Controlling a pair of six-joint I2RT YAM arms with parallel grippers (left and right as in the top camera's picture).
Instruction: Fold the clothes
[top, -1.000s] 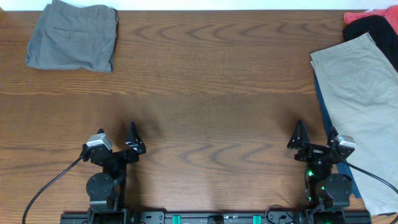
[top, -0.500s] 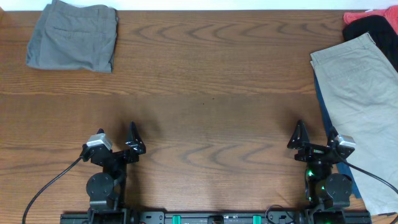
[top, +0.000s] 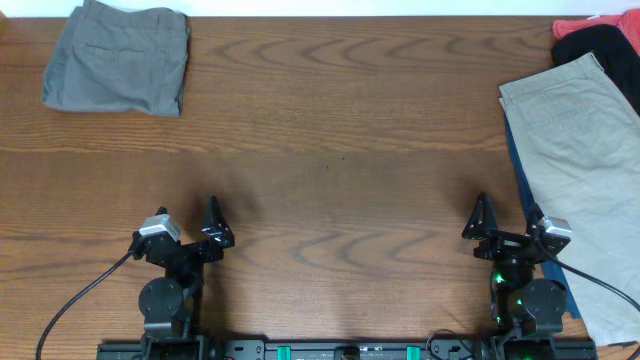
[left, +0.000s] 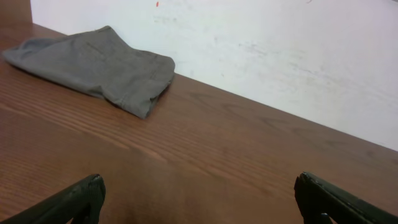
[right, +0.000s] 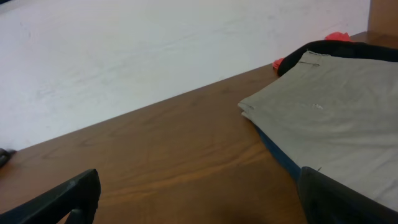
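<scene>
The grey-green shorts (top: 118, 58) lie folded at the table's far left corner, also seen in the left wrist view (left: 99, 65). Beige shorts (top: 585, 165) lie spread at the right edge on top of a blue garment (top: 527, 195), with black (top: 600, 42) and red (top: 590, 22) garments behind them; the beige shorts also show in the right wrist view (right: 329, 106). My left gripper (top: 190, 232) is open and empty near the front left (left: 199, 196). My right gripper (top: 505, 230) is open and empty near the front right (right: 199, 196), just left of the beige shorts.
The brown wooden table (top: 340, 150) runs between the two clothing piles. A white wall (left: 280, 50) stands behind the table's far edge. Cables trail from both grippers out toward the sides.
</scene>
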